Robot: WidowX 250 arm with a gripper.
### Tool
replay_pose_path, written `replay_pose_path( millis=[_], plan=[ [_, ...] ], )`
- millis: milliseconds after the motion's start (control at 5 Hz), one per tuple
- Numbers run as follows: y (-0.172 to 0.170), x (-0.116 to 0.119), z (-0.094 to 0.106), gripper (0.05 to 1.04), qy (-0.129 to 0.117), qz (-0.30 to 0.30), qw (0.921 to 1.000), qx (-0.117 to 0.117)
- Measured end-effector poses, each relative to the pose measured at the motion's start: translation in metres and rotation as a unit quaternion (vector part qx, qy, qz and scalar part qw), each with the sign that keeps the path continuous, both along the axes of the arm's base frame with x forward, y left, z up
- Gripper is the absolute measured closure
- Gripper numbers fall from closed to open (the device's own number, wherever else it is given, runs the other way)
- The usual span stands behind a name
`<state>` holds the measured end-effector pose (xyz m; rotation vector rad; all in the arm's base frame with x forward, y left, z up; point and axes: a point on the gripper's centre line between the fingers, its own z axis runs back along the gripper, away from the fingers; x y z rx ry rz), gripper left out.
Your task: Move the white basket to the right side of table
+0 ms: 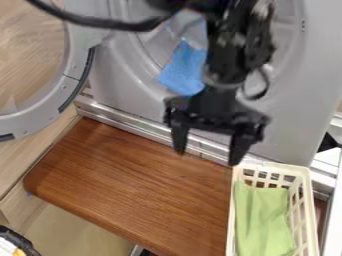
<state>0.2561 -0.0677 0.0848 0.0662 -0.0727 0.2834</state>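
Brown wooden table [127, 185] in front of a grey washing machine [294, 115], a blue cloth [184, 67] at its opening. The black arm [230, 55] hangs down from the top, its claw [207, 154] wide open, holding nothing, near the white basket [275, 169], which sits at the table's right end with a green cloth [264, 220] inside

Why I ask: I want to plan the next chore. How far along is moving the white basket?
Looks done: the white basket sits at the right side of the wooden table, a green cloth inside. In hand: nothing; the gripper is open, one fingertip near the basket's corner. Left: probably just moving the arm clear.
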Motion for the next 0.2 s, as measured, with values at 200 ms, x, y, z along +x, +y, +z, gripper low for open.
replay_pose_path(
  millis=[200],
  plan=[
    [0.0098, 0.0147, 0.0141, 0.083, 0.015, 0.018, 0.9997, 0.0]
  ],
)
